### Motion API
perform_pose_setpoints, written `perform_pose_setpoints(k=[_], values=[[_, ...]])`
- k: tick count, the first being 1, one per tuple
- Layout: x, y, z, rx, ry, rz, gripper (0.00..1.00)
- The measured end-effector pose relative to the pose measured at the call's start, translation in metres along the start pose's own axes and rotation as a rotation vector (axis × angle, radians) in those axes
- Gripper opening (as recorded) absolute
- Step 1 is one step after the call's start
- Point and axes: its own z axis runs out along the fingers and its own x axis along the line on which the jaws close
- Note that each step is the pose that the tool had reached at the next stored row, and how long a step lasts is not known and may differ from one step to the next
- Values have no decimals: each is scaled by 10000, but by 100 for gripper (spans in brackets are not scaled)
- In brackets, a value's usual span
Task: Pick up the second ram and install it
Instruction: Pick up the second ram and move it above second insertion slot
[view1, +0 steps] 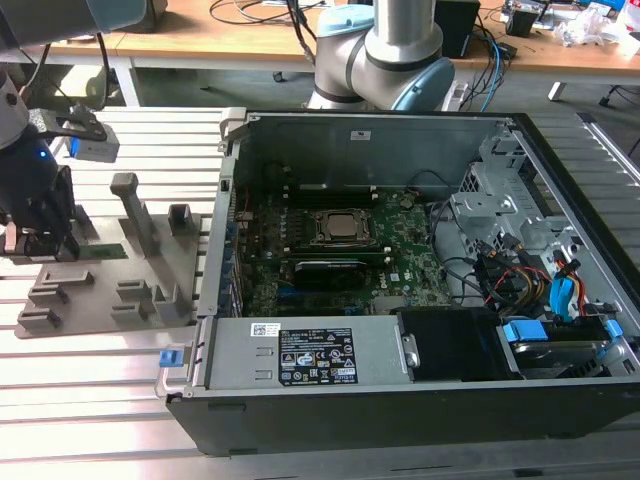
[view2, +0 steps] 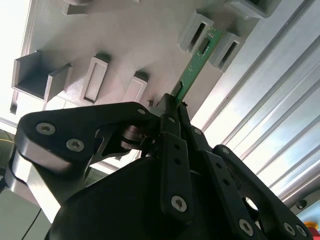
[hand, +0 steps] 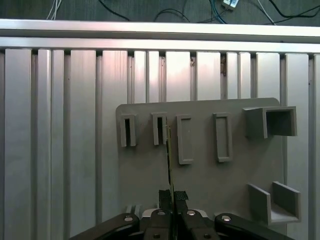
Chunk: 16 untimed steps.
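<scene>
At the far left of the exterior view: gripper (view1: 40, 240), clamped on the second ram (view1: 104, 250), a slim green stick held up above the grey fixture tray (view1: 100, 295), well apart from the open computer case (view1: 300, 350) at frame centre. In both wrist views the stick runs from the fingertips towards a pair of upright holder blocks (view2: 197, 31). Risk, as judged: a knock could twist the stick in the grip.

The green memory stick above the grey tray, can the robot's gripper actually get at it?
Probably yes: the gripper looks closed on one end of the stick, with nothing in between.
</scene>
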Motion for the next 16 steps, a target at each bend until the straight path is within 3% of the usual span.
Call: perform_pose_setpoints(k=[16], values=[[-31,4,-292,1,19,0,14]])
